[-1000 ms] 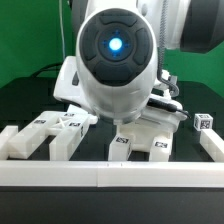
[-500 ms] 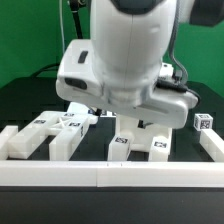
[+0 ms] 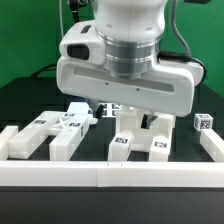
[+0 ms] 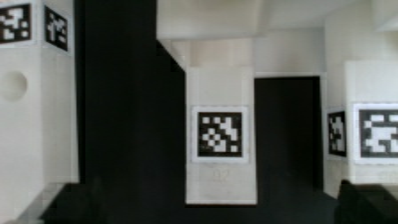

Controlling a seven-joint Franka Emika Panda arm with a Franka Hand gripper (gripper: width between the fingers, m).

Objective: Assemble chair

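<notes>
The chair lies as loose white blocky parts with square tags along the front of the black table. A wide part [image 3: 140, 146] with two tags sits in the middle, and bars [image 3: 62, 135] lie at the exterior view's left. My gripper [image 3: 135, 116] hangs just above the wide part, pointing down. In the wrist view a white post with a tag [image 4: 221, 120] stands between the two dark fingers, which are apart and touch nothing. My gripper [image 4: 221, 205] is open and holds nothing. A white slab with a round hole [image 4: 18, 95] lies to one side of the post.
A white border rail [image 3: 110, 173] runs along the table's front edge. A small tagged white block [image 3: 203, 123] sits at the exterior view's right, and another white part [image 3: 212, 146] lies near the rail. A green backdrop stands behind the table.
The arm has turned and shifted: its round joint with the blue light has left the view, and the broad hand now faces down over the middle parts. The jaws stayed open.
</notes>
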